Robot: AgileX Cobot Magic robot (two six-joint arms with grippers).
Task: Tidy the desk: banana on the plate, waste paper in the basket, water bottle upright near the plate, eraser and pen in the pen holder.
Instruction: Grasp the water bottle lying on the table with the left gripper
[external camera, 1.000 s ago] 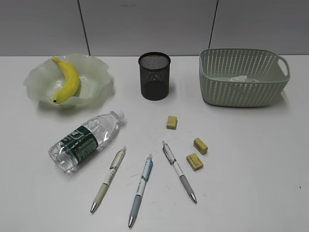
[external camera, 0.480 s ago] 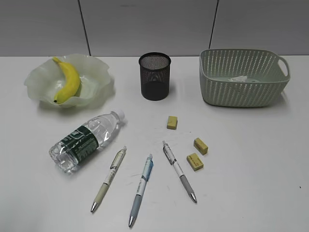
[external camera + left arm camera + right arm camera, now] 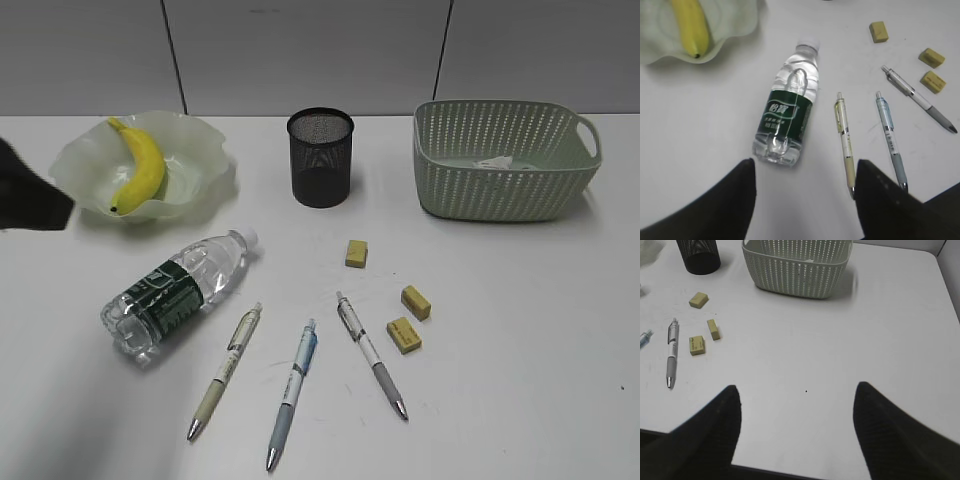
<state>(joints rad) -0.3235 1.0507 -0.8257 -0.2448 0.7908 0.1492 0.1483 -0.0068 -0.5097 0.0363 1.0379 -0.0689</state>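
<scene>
The banana (image 3: pixel 140 165) lies in the pale green plate (image 3: pixel 205 165) at the back left. The water bottle (image 3: pixel 180 290) lies on its side on the desk (image 3: pixel 520 330). Three pens (image 3: pixel 292 392) and three yellow erasers (image 3: pixel 403 335) lie loose in front of the black pen holder (image 3: pixel 320 158). White waste paper (image 3: pixel 497 162) sits in the basket (image 3: pixel 500 195). My left gripper (image 3: pixel 805 165) hovers open and empty just short of the water bottle's (image 3: pixel 787 115) base. My right gripper (image 3: pixel 796 390) hangs open over bare desk, right of the erasers (image 3: pixel 697 345).
A dark blurred part of my left arm (image 3: pixel 30 200) shows at the left edge of the exterior view, beside the plate. The desk's front edge (image 3: pixel 790 471) lies right under my right gripper. The basket (image 3: pixel 797 265) stands at the back right.
A dark part of my left arm has come into the exterior view at the left edge. The objects on the desk have stayed where they were.
</scene>
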